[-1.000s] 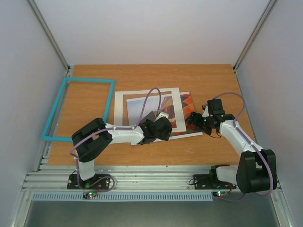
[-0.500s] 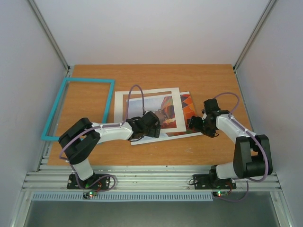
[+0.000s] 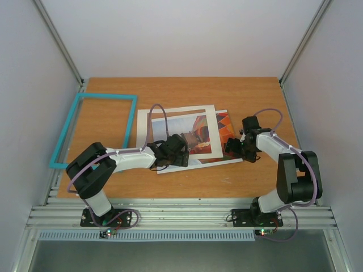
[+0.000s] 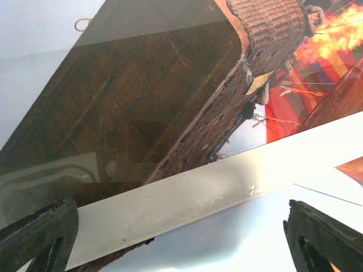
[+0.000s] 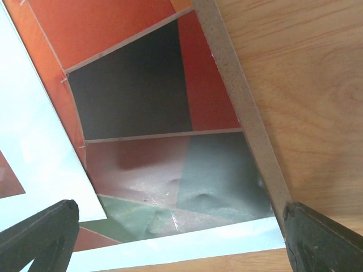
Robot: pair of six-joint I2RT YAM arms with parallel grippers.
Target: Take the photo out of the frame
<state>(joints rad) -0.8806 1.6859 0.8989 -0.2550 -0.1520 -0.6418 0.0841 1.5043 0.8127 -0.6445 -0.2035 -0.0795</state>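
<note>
The frame (image 3: pixel 108 96) is lying empty on the wooden table (image 3: pixel 170 90), well apart from the left claw (image 4: pixel 180 238) and off to its left, so I am judging the main separation as done; the photo (image 3: pixel 226 126) is sitting outside the frame, directly beneath both claws, in a loose stack; a white mount (image 3: pixel 143 133) with a cut-out window is lying on top of it, under the left claw, and the balloon's wicker basket is showing through that window just ahead of the left fingers; the photo's right end is poking out past the mount, below the right claw (image 5: pixel 180 238), with the grey-brown edge of a backing board (image 5: pixel 241 107) running just to that claw's right; what is left, as I am reading it, is freeing the print from between mount and board; the left claw is hanging low over the mount with its fingers spread wide and gripping nothing; the right claw is likewise standing open and empty over the photo's corner; counting: one frame, one photo, one mount, one backing board, two claws.
</note>
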